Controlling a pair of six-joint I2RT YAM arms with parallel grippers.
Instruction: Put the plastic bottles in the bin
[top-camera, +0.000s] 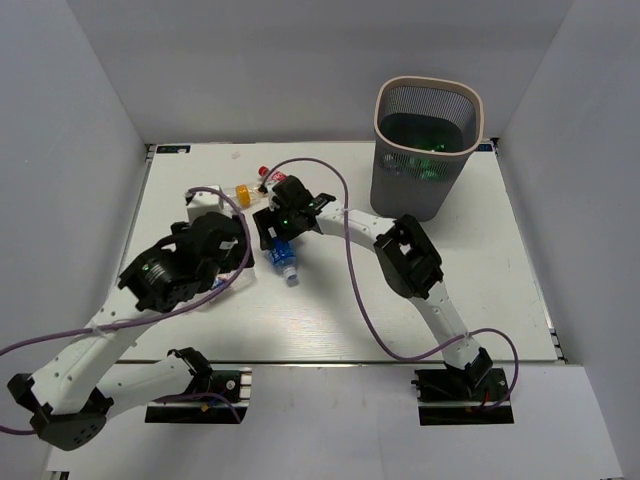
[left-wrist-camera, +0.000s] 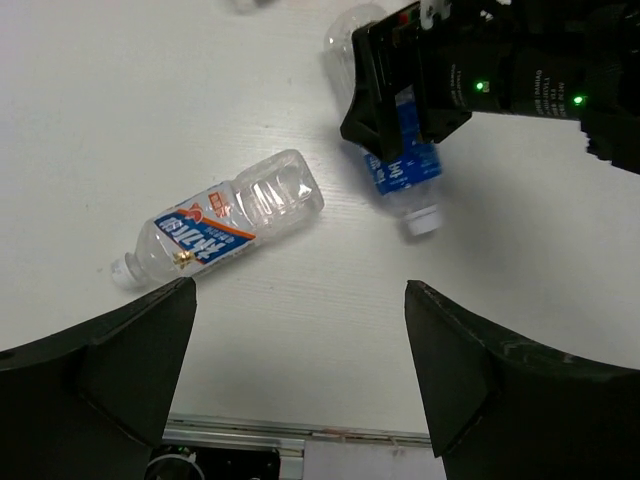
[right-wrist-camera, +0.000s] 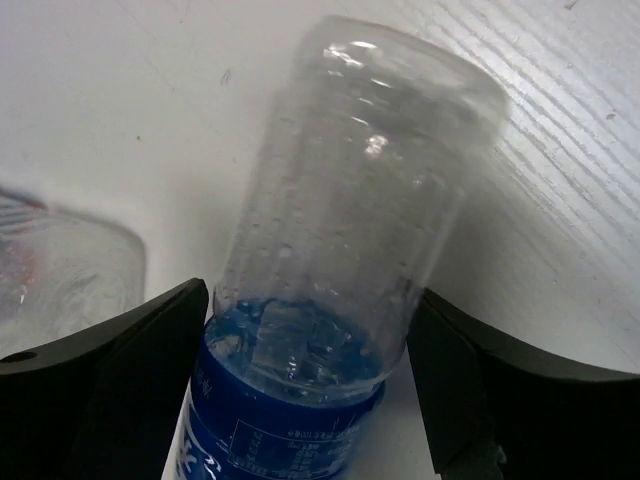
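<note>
A clear bottle with a blue label (top-camera: 284, 256) (right-wrist-camera: 350, 260) lies on the white table (top-camera: 480, 270). My right gripper (top-camera: 279, 232) (right-wrist-camera: 305, 340) is open, its fingers (right-wrist-camera: 150, 350) astride this bottle with a slim gap on the right. A second clear bottle with a blue and red label (left-wrist-camera: 220, 230) lies left of it, just beyond my left gripper (left-wrist-camera: 300, 340) (top-camera: 225, 262), which is open with nothing between its fingers. The blue-label bottle (left-wrist-camera: 402, 170) also shows under the right gripper in the left wrist view. The mesh bin (top-camera: 380, 180) stands at the back right, green bottles (top-camera: 425, 135) inside.
Behind the grippers lie two more bottles, one with a yellow cap (top-camera: 243, 190) and one with a red cap (top-camera: 263, 172). Part of another clear bottle (right-wrist-camera: 60, 270) shows at the left of the right wrist view. The table's near edge rail (left-wrist-camera: 240, 440) is close below.
</note>
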